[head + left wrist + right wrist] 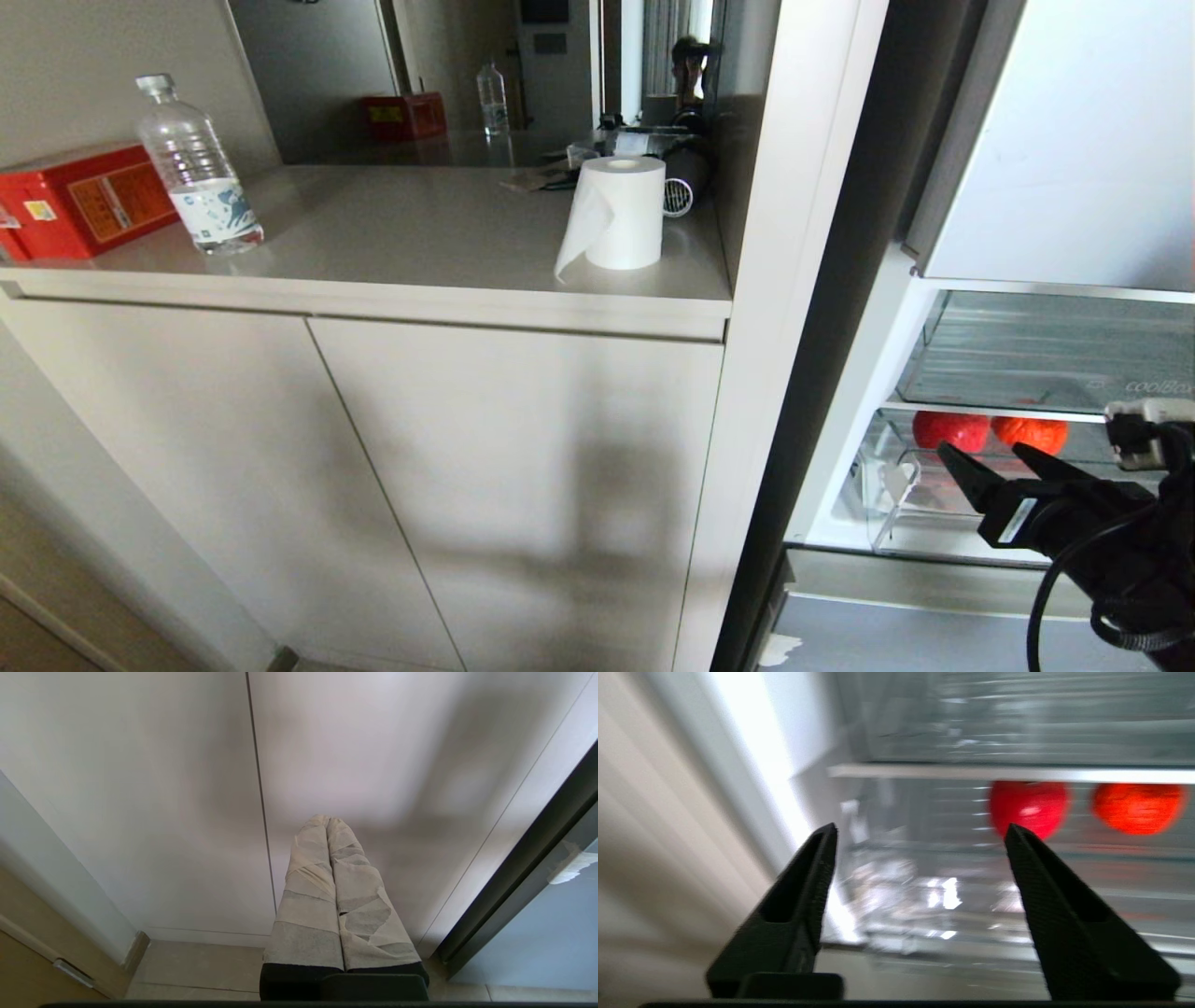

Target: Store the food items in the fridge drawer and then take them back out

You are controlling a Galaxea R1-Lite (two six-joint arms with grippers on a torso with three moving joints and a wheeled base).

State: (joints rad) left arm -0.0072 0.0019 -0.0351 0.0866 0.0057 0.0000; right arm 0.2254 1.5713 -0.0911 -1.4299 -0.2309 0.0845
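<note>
Two round food items lie side by side in the clear fridge drawer, under a shelf: a red one and a lumpier orange-red one. My right gripper hovers open just in front of the drawer with nothing between its black fingers. In the right wrist view the gripper points at the drawer front; the red fruit sits just beyond one fingertip, and the orange-red fruit lies further to that side. My left gripper, its fingers wrapped in tape, hangs shut and empty before the cabinet doors.
Above the drawer sits a clear bin with lettering. Left of the fridge, a counter carries a water bottle, a red box and a paper roll. The white fridge frame stands between counter and fridge.
</note>
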